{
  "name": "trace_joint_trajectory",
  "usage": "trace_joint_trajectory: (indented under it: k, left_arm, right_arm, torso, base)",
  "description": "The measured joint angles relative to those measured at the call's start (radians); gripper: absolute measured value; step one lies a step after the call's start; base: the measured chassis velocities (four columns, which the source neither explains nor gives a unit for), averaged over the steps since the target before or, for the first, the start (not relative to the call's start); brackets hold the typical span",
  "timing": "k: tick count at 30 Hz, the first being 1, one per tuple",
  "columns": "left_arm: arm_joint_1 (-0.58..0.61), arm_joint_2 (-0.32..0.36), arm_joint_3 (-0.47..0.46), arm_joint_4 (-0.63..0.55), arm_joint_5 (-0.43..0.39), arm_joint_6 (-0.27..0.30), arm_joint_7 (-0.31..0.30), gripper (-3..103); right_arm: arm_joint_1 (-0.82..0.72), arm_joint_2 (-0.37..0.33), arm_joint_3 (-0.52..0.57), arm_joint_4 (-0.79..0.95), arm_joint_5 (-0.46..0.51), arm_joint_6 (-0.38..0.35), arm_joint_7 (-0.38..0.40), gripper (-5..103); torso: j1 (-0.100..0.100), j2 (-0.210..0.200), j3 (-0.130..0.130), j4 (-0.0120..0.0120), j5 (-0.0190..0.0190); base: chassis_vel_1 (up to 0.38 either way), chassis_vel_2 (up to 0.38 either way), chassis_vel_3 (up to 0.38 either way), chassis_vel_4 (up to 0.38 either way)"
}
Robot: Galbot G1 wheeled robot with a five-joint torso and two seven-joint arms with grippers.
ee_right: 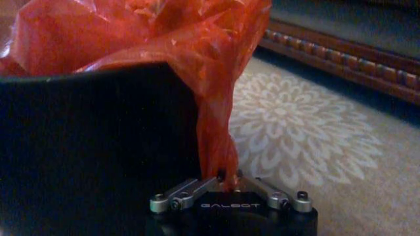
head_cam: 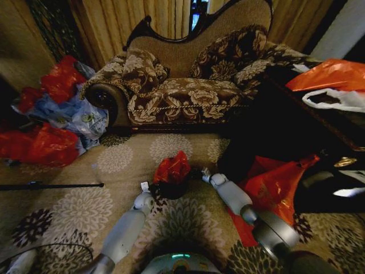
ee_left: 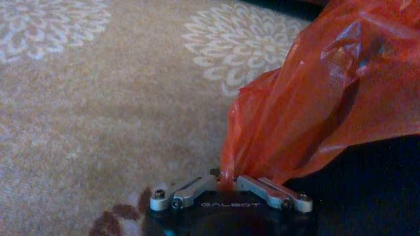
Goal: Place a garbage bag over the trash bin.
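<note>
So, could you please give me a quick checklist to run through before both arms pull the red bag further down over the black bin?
1. Left end effector shut on the garbage bag: ok.
2. Right end effector shut on the bag's opposite edge: ok.
3. Trash bin upright on the carpet: ok.
4. Bag spread around the whole rim: not ok, it bunches up above the bin.
5. Bag free of tears: cannot tell.
6. Larger orange-red bag apart from the bin: ok.

garbage bag (head_cam: 172,168) in trash bin (head_cam: 170,189) — sofa (head_cam: 188,91) behind, grippers either side
</note>
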Motion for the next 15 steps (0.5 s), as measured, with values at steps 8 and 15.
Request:
trace_joint_trajectory:
  k: [8, 15]
  left_arm:
    - [-0.003, 0.011, -0.007, 0.001, 0.014, -0.059, 0.002, -3]
    - [0.017, 0.036, -0.03, -0.019, 0.042, -0.183, 0.008, 23]
  right_arm:
    - [-0.012, -0.025, -0.04, 0.066, 0.07, -0.004, 0.113, 11]
    - [-0.05, -0.098, -0.051, 0.148, 0.104, 0.036, 0.203, 37]
  torso:
    - [0.0, 0.0, 0.0, 0.0002, 0.0002]
    - [0.0, 0.0, 0.0, 0.0, 0.0003]
  base:
    - [0.0, 0.0, 0.0, 0.0]
    - [0.0, 0.0, 0.0, 0.0]
